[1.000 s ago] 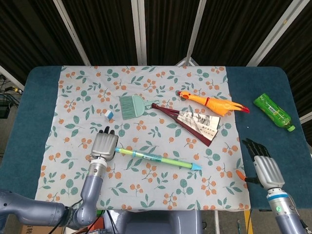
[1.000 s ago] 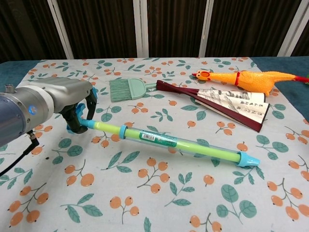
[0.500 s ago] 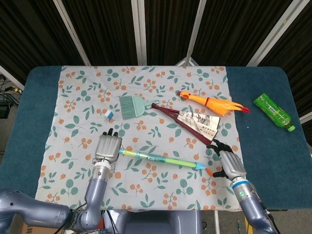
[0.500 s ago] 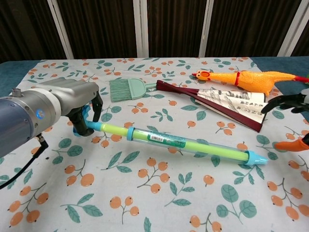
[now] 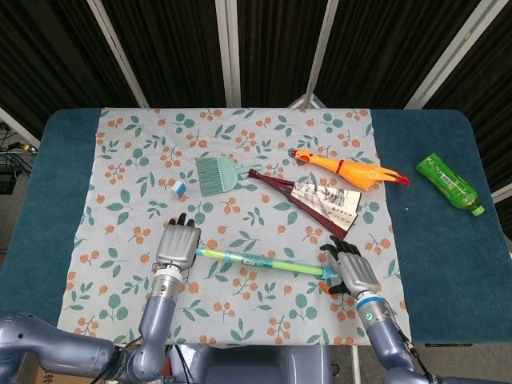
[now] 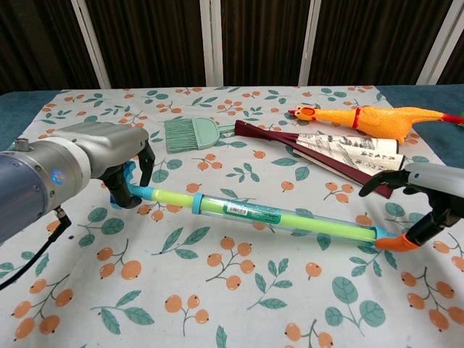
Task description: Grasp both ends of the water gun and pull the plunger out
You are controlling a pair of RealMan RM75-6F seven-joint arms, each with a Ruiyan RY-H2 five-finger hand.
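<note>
Both hands at the two ends of the water gun, near the front edge of the desk

The water gun (image 6: 261, 214) lay on the flowered cloth (image 5: 240, 144) with its long axis running roughly along the desk's front edge, plunger end toward the left side, nozzle end toward the right. The left hand (image 6: 109, 163) was clenched around the plunger end, fingers curled over the blue handle. The right hand (image 6: 424, 199) sat at the opposite tip, touching or just beside the nozzle, fingers spread above it and the orange thumb tip low against it; whether it had truly closed on the barrel could not be told. Each hand was nearest its own end, so the pull would likely run straight along that axis, hands drawing apart toward the desk's left and right edges.
</note>
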